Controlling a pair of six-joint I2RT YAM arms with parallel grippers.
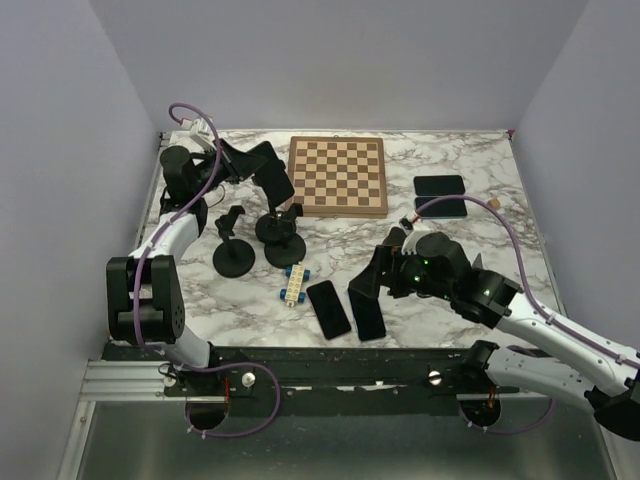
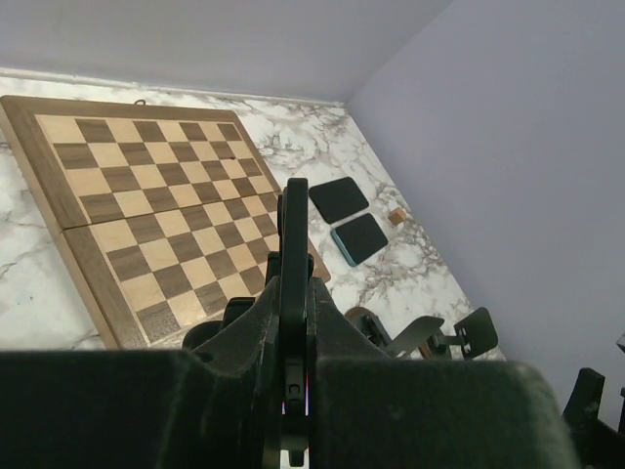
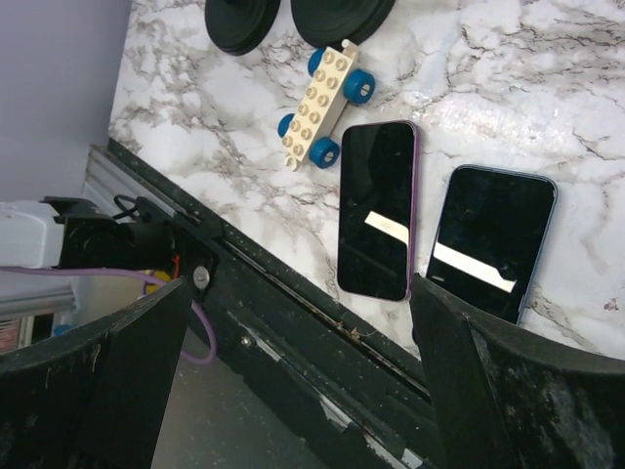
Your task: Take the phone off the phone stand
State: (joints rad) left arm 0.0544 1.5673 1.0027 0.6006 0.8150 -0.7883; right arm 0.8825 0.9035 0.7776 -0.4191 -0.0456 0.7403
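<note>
Beside the near-left corner of the chessboard (image 1: 338, 176), the phone stand (image 1: 284, 248) was located directly below the left gripper (image 2: 293, 381), by far the nearer tool, whose fingers were closed against the 2 faces of the phone (image 2: 293, 244). The phone was seen edge-on, its long axis running across the gripper's pointing direction; whether its lower end was seated in the cradle could not be determined. The right gripper (image 1: 366, 282) was spread wide, nothing held, above 2 flat phones (image 1: 329, 308).
</note>
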